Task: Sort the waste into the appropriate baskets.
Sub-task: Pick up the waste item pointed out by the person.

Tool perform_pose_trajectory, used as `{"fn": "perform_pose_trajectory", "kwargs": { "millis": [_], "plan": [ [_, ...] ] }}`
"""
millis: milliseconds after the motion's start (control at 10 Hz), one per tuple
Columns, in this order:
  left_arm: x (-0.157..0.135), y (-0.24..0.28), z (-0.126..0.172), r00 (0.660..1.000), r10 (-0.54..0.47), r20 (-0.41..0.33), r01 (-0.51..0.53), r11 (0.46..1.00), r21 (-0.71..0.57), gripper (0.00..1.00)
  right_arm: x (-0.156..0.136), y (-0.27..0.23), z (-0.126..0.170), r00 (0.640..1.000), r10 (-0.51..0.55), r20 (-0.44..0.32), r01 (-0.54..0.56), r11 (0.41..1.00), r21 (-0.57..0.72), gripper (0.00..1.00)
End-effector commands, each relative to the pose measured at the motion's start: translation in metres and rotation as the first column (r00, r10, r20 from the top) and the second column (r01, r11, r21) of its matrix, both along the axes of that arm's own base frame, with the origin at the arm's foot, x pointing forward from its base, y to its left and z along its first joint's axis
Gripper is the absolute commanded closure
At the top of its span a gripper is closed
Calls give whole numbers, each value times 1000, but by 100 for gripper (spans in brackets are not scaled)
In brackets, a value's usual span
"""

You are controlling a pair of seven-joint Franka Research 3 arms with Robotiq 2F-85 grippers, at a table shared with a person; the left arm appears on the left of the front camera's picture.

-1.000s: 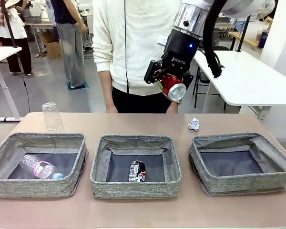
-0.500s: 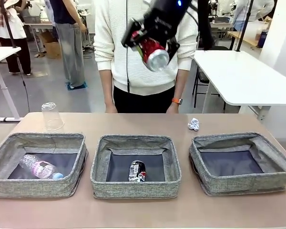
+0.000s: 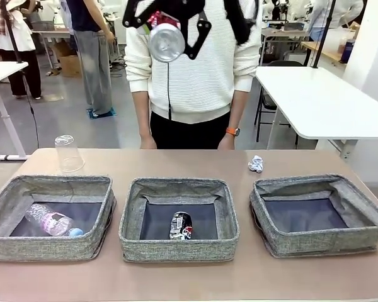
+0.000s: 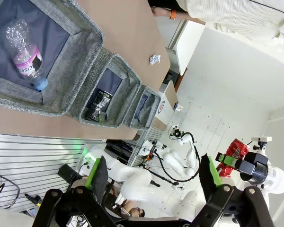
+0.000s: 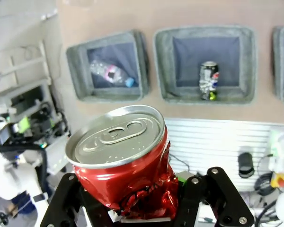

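Three in a row on the surface: left basket holds one bottle, middle basket one dark can, right basket bare-bottomed. Behind them, one upturned cup and one paper ball. Right gripper high, clamped on one red can. Left gripper jaws apart, holding nothing.

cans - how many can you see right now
2. A crushed red can held in the right pincer high above the table; a crushed dark can lying in the middle basket.
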State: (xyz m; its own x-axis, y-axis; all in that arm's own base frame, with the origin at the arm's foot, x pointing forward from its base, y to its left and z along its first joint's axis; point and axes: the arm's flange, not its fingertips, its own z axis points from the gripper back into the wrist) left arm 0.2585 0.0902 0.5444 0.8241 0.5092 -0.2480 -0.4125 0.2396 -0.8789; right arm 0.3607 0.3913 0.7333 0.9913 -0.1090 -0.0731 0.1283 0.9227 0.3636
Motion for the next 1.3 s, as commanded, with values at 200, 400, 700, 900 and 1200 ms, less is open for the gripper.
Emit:
{"fn": "perform_pose_trajectory", "kwargs": {
  "millis": [200, 400, 700, 900, 1200],
  "plan": [
    [-1, 2, 0, 1000, -4, 13, 4, 1000, -2, 0, 11, 2, 11, 999, -30, -24, 29, 998, -61, 100],
    [-1, 2, 0, 1000, -4, 13, 4, 1000, -2, 0, 11, -1, 2, 999, -10, -51, 4, 994, -106, 100],
    [-1, 2, 0, 1000, -4, 13, 4, 1000, -2, 0, 15, -5, -3, 998, 5, -70, -18, 982, -188, 100],
    [-1, 2, 0, 1000, -4, 13, 4, 1000, -2, 0, 18, -3, -10, 996, 0, -91, -21, 975, -221, 100],
    [-1, 2, 0, 1000, -4, 13, 4, 1000, -2, 0, 13, -10, -18, 996, 17, -90, -33, 982, -184, 100]
  ]
}}
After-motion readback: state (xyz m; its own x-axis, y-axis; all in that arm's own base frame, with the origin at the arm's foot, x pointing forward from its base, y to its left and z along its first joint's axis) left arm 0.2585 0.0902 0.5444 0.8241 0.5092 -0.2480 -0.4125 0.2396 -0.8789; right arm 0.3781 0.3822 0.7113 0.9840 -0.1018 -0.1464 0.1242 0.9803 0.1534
